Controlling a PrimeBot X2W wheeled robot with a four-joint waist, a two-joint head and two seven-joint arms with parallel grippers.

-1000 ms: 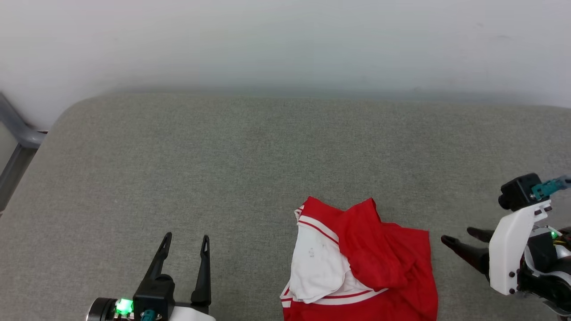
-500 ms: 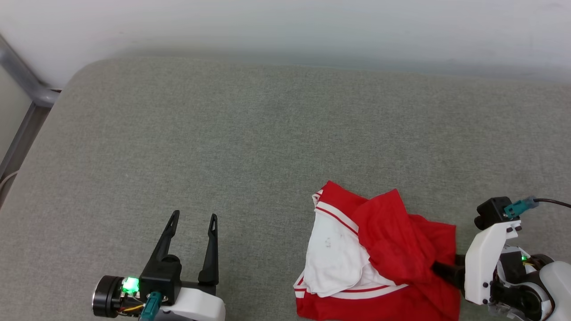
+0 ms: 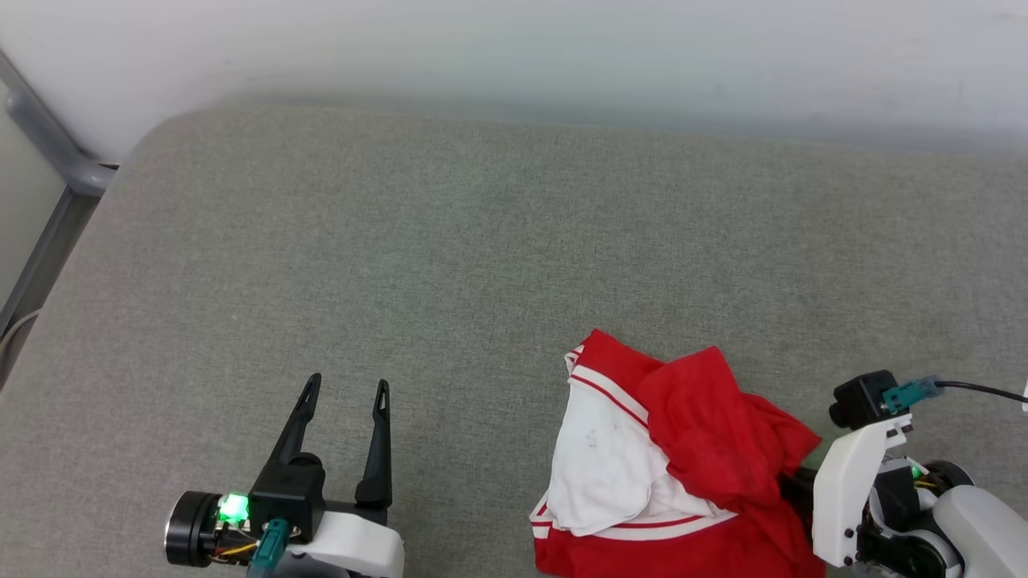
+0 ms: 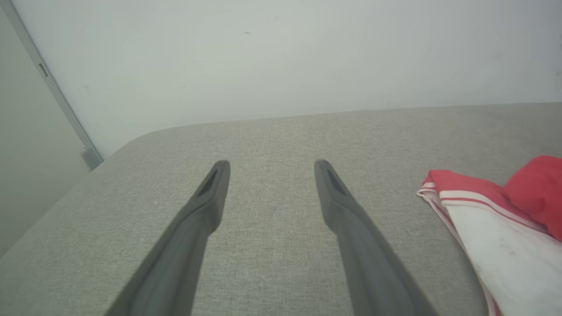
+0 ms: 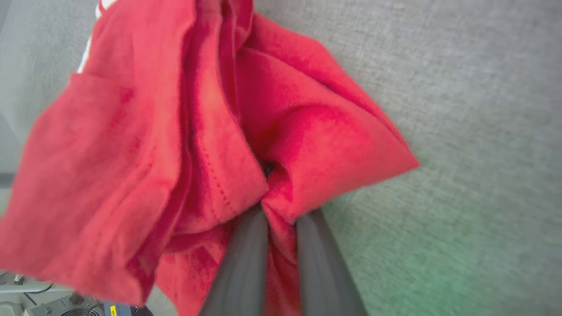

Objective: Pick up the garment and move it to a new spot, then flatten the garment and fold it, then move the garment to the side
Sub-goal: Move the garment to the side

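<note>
The garment (image 3: 691, 449), a red shirt with a white sleeve and red-and-white trim, lies crumpled at the near right of the grey padded surface. My right gripper (image 3: 791, 484) is at its right edge, fingertips buried in the cloth. In the right wrist view the right gripper (image 5: 279, 215) is shut on a bunched fold of the red garment (image 5: 175, 131). My left gripper (image 3: 348, 381) stands open at the near left, well apart from the shirt, nothing between its fingers. In the left wrist view the open left gripper (image 4: 271, 163) has the garment (image 4: 496, 232) to its right.
The grey padded surface (image 3: 482, 241) stretches wide to the far side and left, with a rounded far-left corner. A white wall (image 3: 514, 48) runs behind it. A grey metal frame (image 3: 48, 144) stands beyond the left edge. A black cable (image 3: 980, 391) leads off the right wrist.
The head camera has shifted. My right gripper has moved left to the garment's right edge and shut on it, and the red cloth bunches up there. The left gripper stays open.
</note>
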